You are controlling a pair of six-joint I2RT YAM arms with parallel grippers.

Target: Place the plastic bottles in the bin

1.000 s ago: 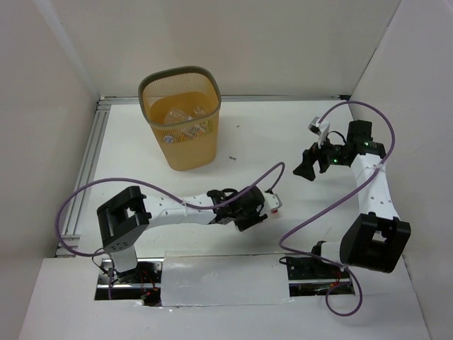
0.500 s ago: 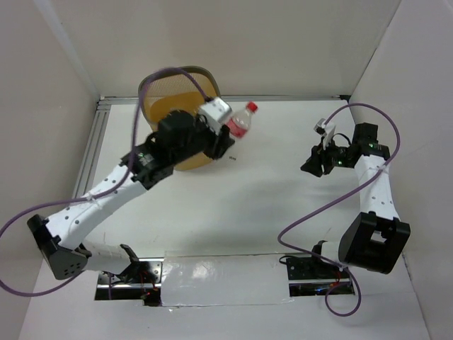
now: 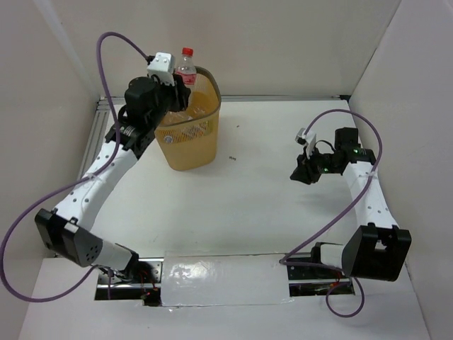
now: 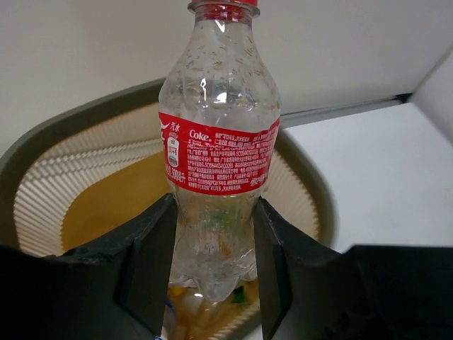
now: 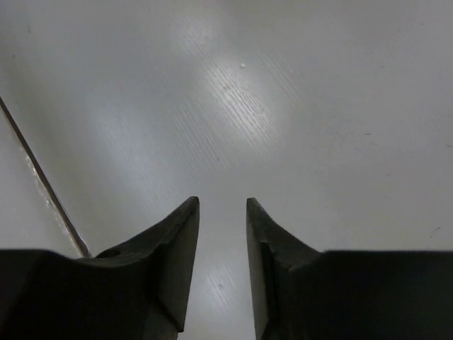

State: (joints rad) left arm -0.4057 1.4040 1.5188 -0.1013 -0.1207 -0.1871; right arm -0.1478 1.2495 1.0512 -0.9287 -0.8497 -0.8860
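Observation:
A clear plastic bottle (image 3: 185, 67) with a red Coke label and red cap (image 4: 218, 142) stands upright, cap up, over the mouth of the orange mesh bin (image 3: 190, 149). My left gripper (image 3: 180, 88) is shut on its lower body (image 4: 214, 212), one finger on each side. Below the bottle the bin's grey rim (image 4: 42, 138) and ribbed inner wall show, with blurred bottle shapes at the bottom. My right gripper (image 3: 299, 173) hangs over bare table at the right, fingers (image 5: 222, 205) a narrow gap apart with nothing between them.
The bin stands at the far left of the white table, near the back wall. An aluminium rail (image 3: 92, 149) runs along the left edge. A small dark speck (image 3: 232, 158) lies right of the bin. Purple cables loop from both arms.
My left arm has swung from the near middle of the table up and back, carrying the bottle over the bin. The right gripper's jaws have narrowed and it shifted slightly left.

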